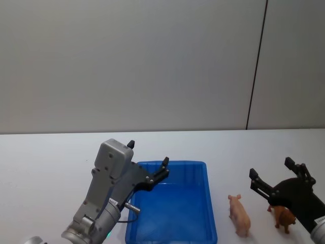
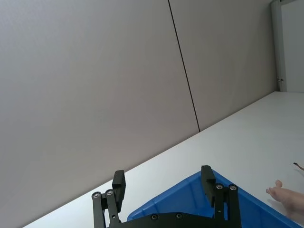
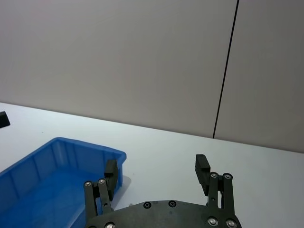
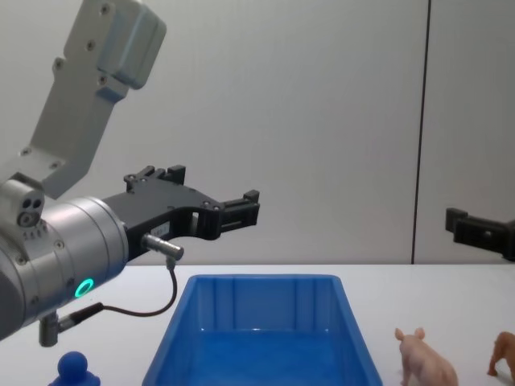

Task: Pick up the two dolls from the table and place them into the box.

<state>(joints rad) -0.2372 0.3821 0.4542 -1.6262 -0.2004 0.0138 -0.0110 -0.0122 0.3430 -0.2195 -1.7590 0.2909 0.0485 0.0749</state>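
Approach step: no toy is picked up yet, and the box (image 1: 172,164) seems empty.

The pig (image 1: 239,214) and the brown animal (image 1: 284,217) stand on the desk (image 1: 51,152) toward its front right corner, beside the right wall of the box. The right gripper (image 1: 271,170) hangs above them with its fingers (image 3: 202,166) spread and nothing between. The left gripper (image 1: 148,154) hovers over the far left corner of the box, its fingers (image 2: 118,183) spread and empty too. A blue figure (image 4: 76,368) stands near the front left edge. I judge that next the right gripper must go down over one toy and close on its body.
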